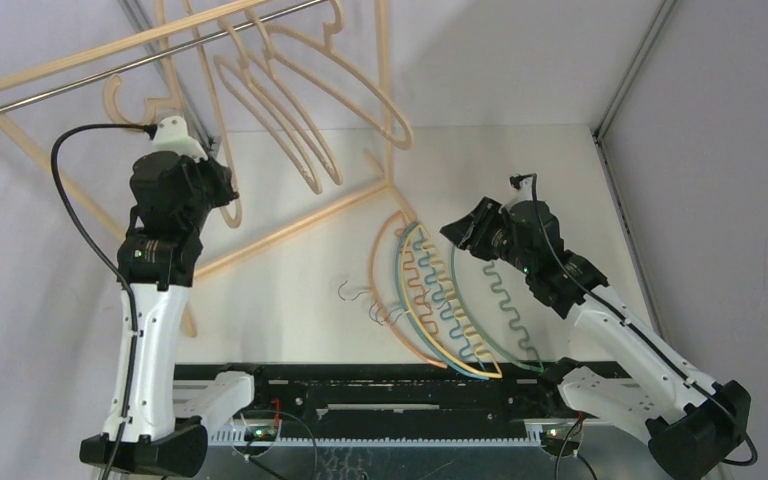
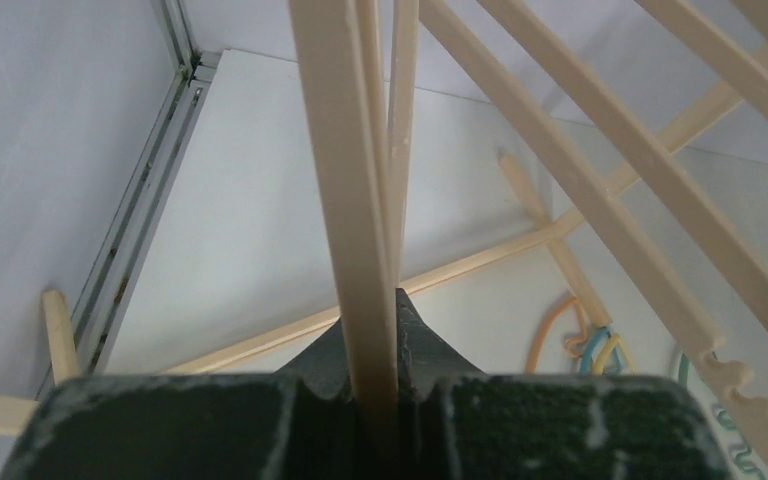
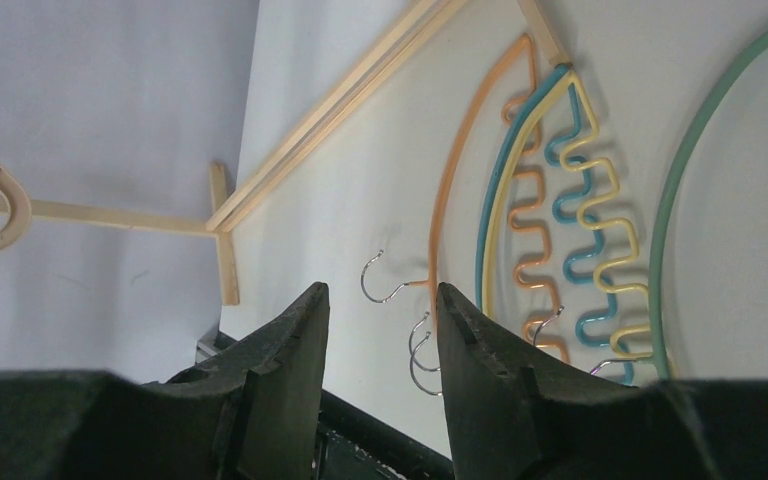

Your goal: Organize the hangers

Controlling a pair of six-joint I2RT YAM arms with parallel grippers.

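Over the counter [image 1: 290, 290], by the far-left rack [image 1: 60, 66], your left hand [image 2: 372, 320] clamps a stiff, light wood hanger [image 2: 345, 150]; near centre, your right hand [image 3: 380, 320], half open and empty, hovers over thin, probably springy coloured hangers [image 1: 440, 300], so pinch an arch beside its hook [image 3: 392, 294].

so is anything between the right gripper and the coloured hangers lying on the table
Nothing visible. The right gripper hangs open over the table, and its wrist view shows the coloured hangers lying just beyond its fingertips with no other thing in between.
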